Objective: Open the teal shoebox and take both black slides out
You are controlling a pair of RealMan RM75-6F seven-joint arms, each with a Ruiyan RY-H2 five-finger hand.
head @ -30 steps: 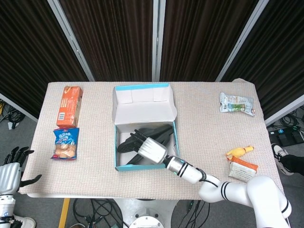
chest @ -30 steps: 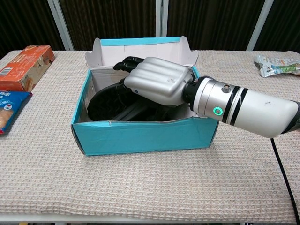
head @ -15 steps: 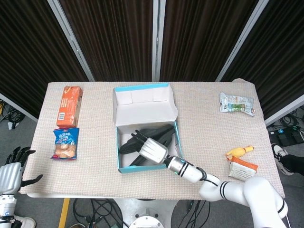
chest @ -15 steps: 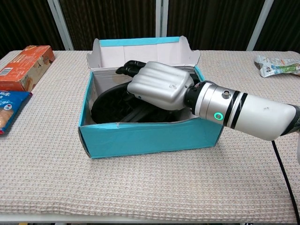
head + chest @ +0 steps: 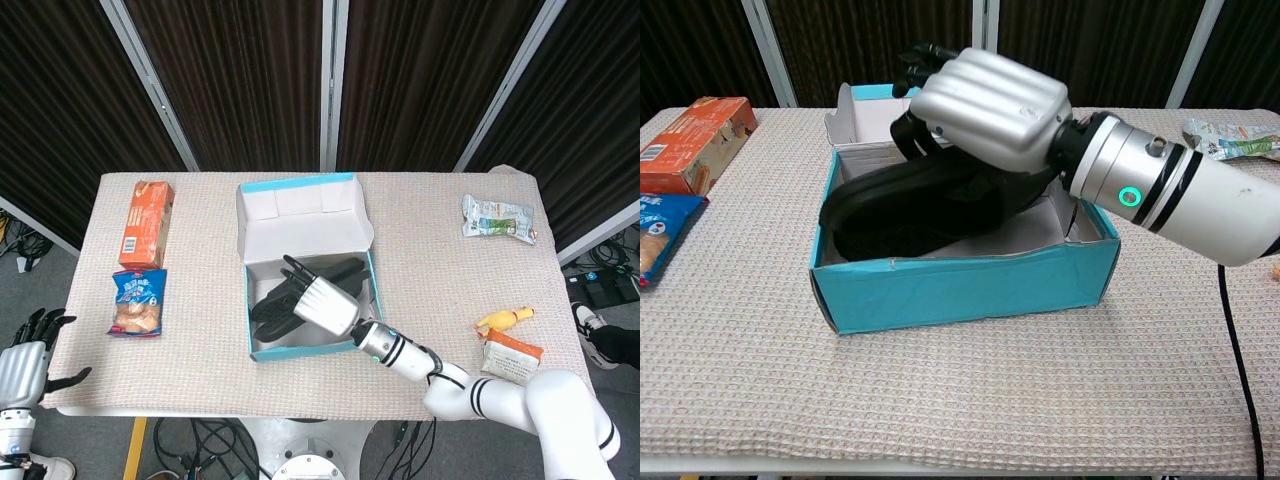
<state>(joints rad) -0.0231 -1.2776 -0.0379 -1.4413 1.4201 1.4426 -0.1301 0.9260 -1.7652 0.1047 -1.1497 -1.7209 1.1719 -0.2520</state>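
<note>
The teal shoebox [image 5: 248, 300] [image 5: 960, 290] stands open at the table's middle, its lid folded back. My right hand [image 5: 320, 300] [image 5: 985, 100] reaches in from the front right and grips a black slide [image 5: 910, 200] [image 5: 275, 310], whose near end is lifted above the box's rim while its toe still rests inside. More black [image 5: 345, 270] shows at the box's far right; I cannot tell if it is the second slide. Off the table's front left corner, my left hand [image 5: 25, 350] hangs with fingers spread and nothing in it.
An orange carton [image 5: 147, 222] [image 5: 695, 140] and a blue snack bag [image 5: 139, 302] [image 5: 660, 235] lie at the left. A green-white packet [image 5: 497, 218] [image 5: 1230, 140] lies far right. A yellow toy [image 5: 503, 320] and an orange-white packet [image 5: 512, 360] sit front right.
My right hand has risen out of the box and drawn the black slide up with it. The box has shifted slightly on the table. The left hand has stayed put.
</note>
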